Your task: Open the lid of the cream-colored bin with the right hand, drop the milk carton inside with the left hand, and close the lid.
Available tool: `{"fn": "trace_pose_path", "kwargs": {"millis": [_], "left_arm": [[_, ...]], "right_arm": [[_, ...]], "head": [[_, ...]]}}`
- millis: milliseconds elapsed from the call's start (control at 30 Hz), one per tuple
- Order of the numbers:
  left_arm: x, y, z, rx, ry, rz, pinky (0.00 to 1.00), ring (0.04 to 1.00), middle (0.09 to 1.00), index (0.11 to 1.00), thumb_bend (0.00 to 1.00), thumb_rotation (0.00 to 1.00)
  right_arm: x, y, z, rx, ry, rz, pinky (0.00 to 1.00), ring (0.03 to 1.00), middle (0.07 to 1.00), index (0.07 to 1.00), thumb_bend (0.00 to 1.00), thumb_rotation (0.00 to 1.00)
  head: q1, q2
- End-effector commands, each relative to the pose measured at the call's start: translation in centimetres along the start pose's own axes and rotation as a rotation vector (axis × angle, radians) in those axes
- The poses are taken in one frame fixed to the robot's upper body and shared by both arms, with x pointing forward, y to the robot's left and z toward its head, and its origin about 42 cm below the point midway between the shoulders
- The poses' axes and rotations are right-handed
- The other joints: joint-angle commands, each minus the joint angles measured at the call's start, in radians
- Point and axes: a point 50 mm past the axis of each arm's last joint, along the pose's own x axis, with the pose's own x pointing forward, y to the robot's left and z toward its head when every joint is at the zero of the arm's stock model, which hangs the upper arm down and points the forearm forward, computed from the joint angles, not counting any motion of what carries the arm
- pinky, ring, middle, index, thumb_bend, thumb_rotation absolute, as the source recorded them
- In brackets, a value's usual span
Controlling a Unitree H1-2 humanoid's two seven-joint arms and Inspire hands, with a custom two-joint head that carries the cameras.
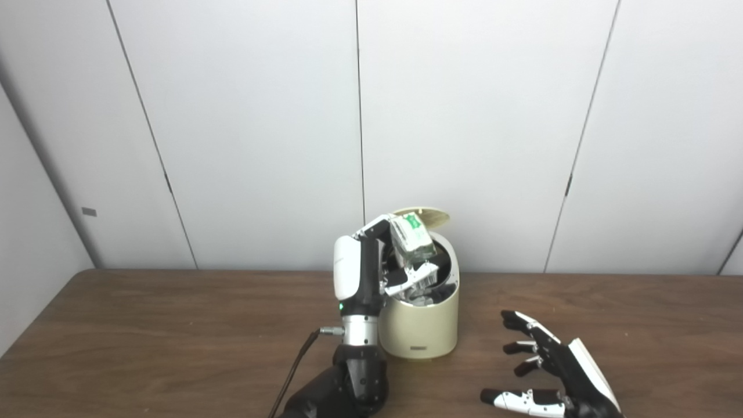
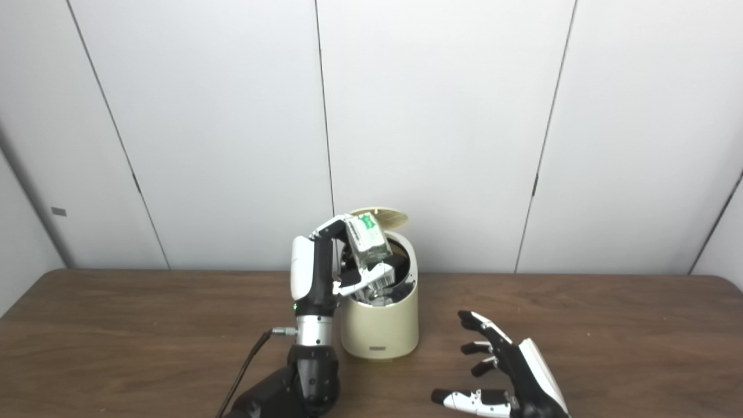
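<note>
Holding: the left hand (image 1: 377, 264) is closed around the milk carton (image 1: 411, 235), and keeps it tilted just over the mouth of the cream-colored bin (image 1: 419, 328).
Reason for the hold: the carton's lower end already points into the opening, so a release from here should probably let it fall inside.
Lid: the lid (image 1: 428, 216) stands up behind the carton, on the far side of the left hand; it is open so the way down is free.
Right hand: the right hand (image 2: 511, 371) holds nothing, its fingers spread, low over the desk (image 1: 145, 337) and well apart from the bin; it seems to wait for closing the lid.
Hidden: the inside of the bin is dark, and its contents cannot be made out.
Cut off: the right hand's wrist leaves the bottom edge.
Unclear: whether the carton touches the rim cannot be told.
</note>
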Motion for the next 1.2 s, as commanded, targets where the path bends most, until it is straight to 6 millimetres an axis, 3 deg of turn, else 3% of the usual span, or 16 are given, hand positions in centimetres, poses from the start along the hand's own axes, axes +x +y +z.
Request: {"fn": "trace_pose_path", "kwargs": {"millis": [0, 433, 1167], "left_arm": [[0.8, 0.1, -0.4, 0.024, 0.030, -0.037, 0.46, 0.477, 0.480, 0.493, 0.53, 0.00], [-0.1, 0.9, -2.3, 0.089, 0.062, -0.121, 0.48, 0.512, 0.492, 0.486, 0.52, 0.00], [-1.3, 1.1, -2.7, 0.144, 0.058, 0.056, 0.38, 0.443, 0.498, 0.489, 0.50, 0.00]], "right_arm": [[0.3, -0.9, 1.7, -0.008, -0.072, -0.035, 0.54, 0.719, 0.855, 0.851, 0.63, 0.16], [0.4, -1.0, 1.9, -0.003, -0.071, -0.028, 0.53, 0.708, 0.848, 0.843, 0.63, 0.16], [0.1, -1.0, 1.7, 0.006, -0.078, -0.016, 0.55, 0.727, 0.849, 0.830, 0.65, 0.18]], "head": [[0.000, 0.001], [0.008, 0.004], [0.011, 0.014]]}}
